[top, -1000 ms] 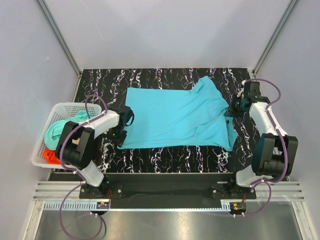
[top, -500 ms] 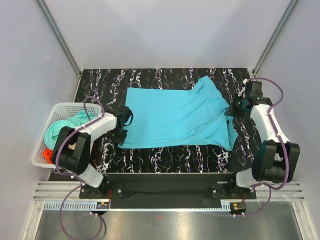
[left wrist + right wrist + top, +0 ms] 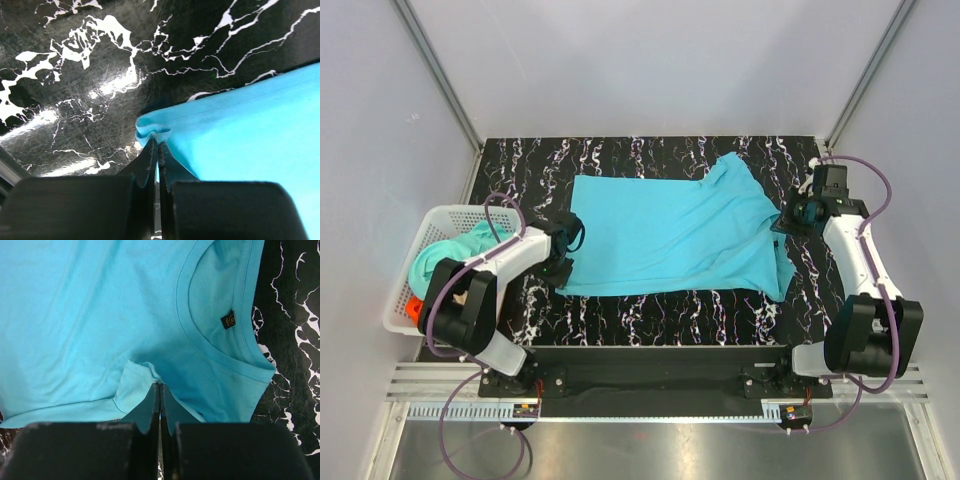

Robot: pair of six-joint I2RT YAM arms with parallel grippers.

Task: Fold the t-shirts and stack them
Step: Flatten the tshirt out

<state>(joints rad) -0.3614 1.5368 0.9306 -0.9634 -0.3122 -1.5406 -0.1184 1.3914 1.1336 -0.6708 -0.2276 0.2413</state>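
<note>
A robotics lab test cell is shown; a black marbled table [image 3: 650, 150] is boxed in by plain pale walls [image 3: 650, 60] and aluminium posts [image 3: 438, 75]; a left arm [image 3: 510, 255] and a right arm [image 3: 855, 250] are bolted to a plate [image 3: 650, 360] at its near edge, with slotted rails [image 3: 650, 383] beneath; purple cables [image 3: 442, 435] are looped along them; a t-shirt [image 3: 660, 235] is spread between the arms; a basket [image 3: 405, 300] is set beside.

Wht basket [image 3: 440, 217] L of marble table [image 3: 660, 158]
</note>
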